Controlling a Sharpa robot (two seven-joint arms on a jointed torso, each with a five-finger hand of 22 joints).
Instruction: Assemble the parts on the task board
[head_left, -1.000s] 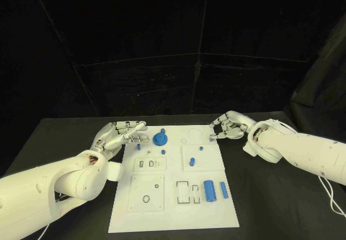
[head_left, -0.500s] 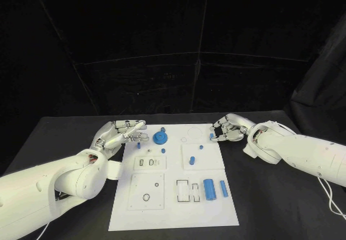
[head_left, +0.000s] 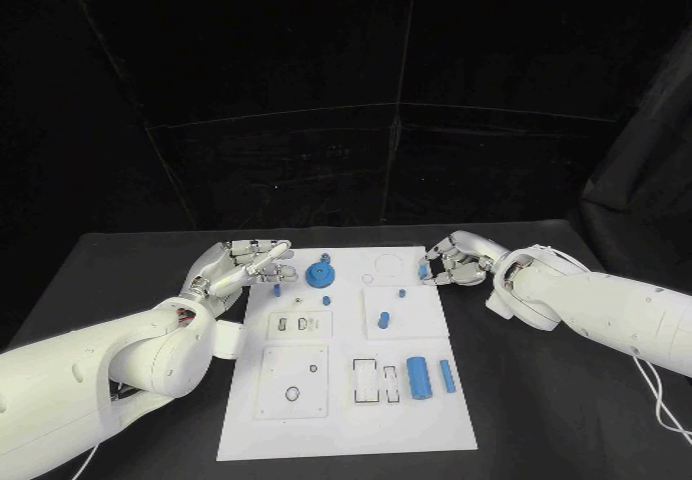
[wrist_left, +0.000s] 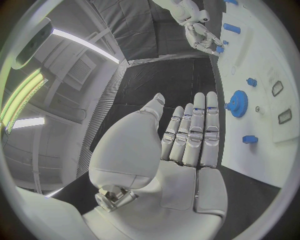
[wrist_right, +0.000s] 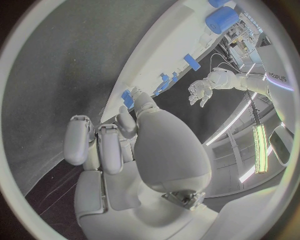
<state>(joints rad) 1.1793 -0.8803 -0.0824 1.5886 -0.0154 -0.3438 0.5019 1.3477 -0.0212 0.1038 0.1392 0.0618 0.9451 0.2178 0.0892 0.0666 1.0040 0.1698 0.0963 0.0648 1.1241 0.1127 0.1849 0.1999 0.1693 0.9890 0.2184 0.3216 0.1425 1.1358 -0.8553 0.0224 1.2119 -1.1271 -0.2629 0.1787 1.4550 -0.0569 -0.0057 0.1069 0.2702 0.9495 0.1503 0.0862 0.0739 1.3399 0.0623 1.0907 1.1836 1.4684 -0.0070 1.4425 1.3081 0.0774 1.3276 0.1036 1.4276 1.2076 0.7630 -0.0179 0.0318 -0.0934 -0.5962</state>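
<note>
The white task board (head_left: 346, 430) lies in the middle of the black table. A blue gear (head_left: 319, 274) stands near its far edge, with small blue pegs (head_left: 326, 301) beside it. A blue cylinder (head_left: 418, 379) and a blue bar (head_left: 449, 378) lie on the board's near right. My right hand (head_left: 456, 260) hovers at the far right edge of the board and pinches a small blue part (head_left: 424, 269), also seen at its fingertips in the right wrist view (wrist_right: 127, 97). My left hand (head_left: 242, 264) is at the far left edge, fingers extended (wrist_left: 195, 132), holding nothing.
Another blue peg (head_left: 384, 321) stands mid-board, and one (head_left: 277, 292) sits close to my left hand. Several empty slots and holes (head_left: 375, 384) mark the board's near half. Black table surface (head_left: 548, 400) surrounds the board, with a dark curtain behind.
My right hand has drawn back slightly toward the far edge of the board, carrying the small blue part with it. The left hand has barely moved.
</note>
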